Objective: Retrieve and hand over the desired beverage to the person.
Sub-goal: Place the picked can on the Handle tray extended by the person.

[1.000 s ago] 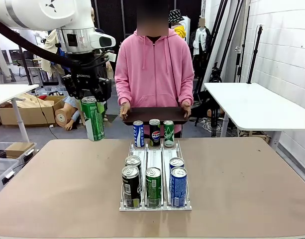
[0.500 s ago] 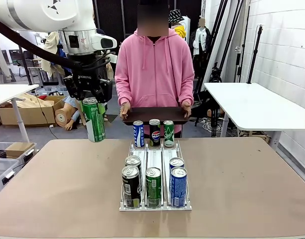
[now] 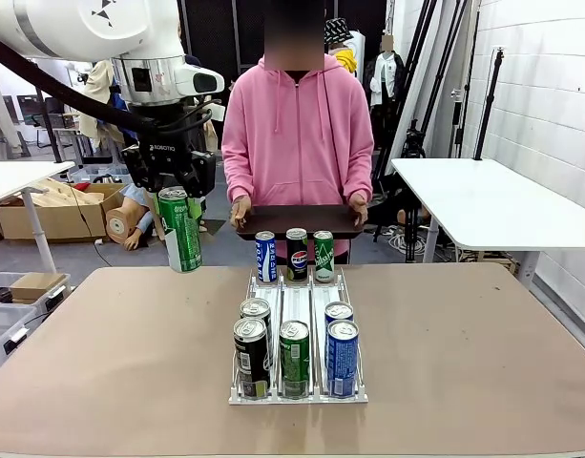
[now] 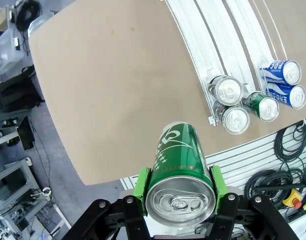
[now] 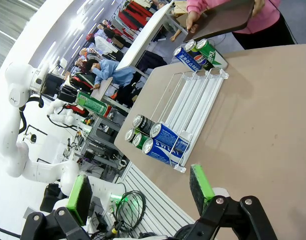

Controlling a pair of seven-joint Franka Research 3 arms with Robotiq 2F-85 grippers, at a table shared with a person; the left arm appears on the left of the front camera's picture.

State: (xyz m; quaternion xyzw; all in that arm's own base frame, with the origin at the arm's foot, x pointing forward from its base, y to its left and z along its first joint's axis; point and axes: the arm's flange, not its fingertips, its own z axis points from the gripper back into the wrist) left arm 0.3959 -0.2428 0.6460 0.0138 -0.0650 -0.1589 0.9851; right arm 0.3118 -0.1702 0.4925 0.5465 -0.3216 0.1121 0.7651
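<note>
One green can (image 3: 181, 234) hangs over the tabletop's (image 3: 111, 353) near side, left of the rack (image 3: 298, 291), clamped between the left gripper's (image 4: 178, 192) fingers. The right gripper's (image 5: 140, 190) fingers stand wide apart, holding nothing. Across the tabletop, the person (image 3: 297, 124) holds a dark tray (image 3: 297, 219).

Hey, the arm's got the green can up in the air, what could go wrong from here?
The green can hangs tilted in the left gripper, held near its top, so it might slip. The three cans at the rack's far end stand in front of the person's tray; a low path could clip them.
</note>
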